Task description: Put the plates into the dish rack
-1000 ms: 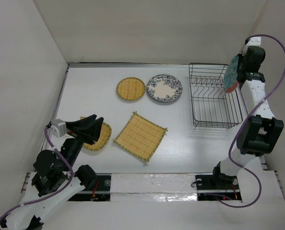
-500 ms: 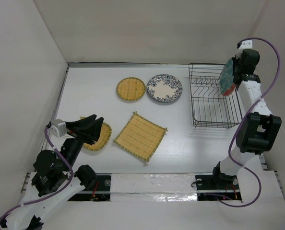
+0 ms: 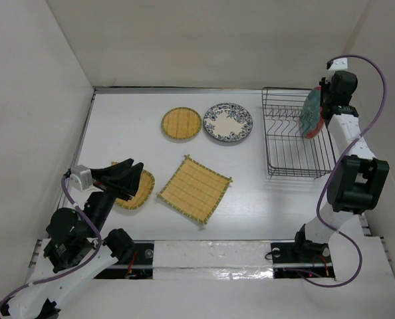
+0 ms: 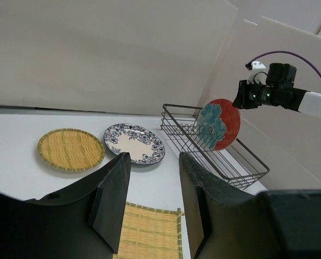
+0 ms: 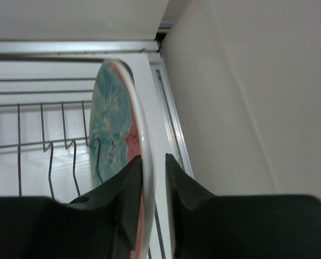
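Observation:
The teal-patterned red-edged plate (image 3: 311, 113) stands on edge inside the far right corner of the black wire dish rack (image 3: 297, 141). My right gripper (image 5: 154, 162) straddles its rim. The left finger touches the plate (image 5: 114, 135), and a narrow gap shows at the right finger, so the jaws are slightly open. My left gripper (image 3: 126, 174) is open and empty above one bamboo disc (image 3: 136, 190) at the front left. The second bamboo disc (image 3: 181, 123) and the white-and-blue floral plate (image 3: 228, 122) lie flat at the back. The square woven mat (image 3: 195, 189) lies in the middle.
White walls enclose the table on the left, back and right, and the right wall is close beside my right arm. The rack's upright wire dividers (image 5: 41, 135) run left of the teal plate. The rack also shows in the left wrist view (image 4: 214, 151).
My right gripper has carried the teal plate left and down, from above the rack's right edge into its far right corner. The left arm has not moved.

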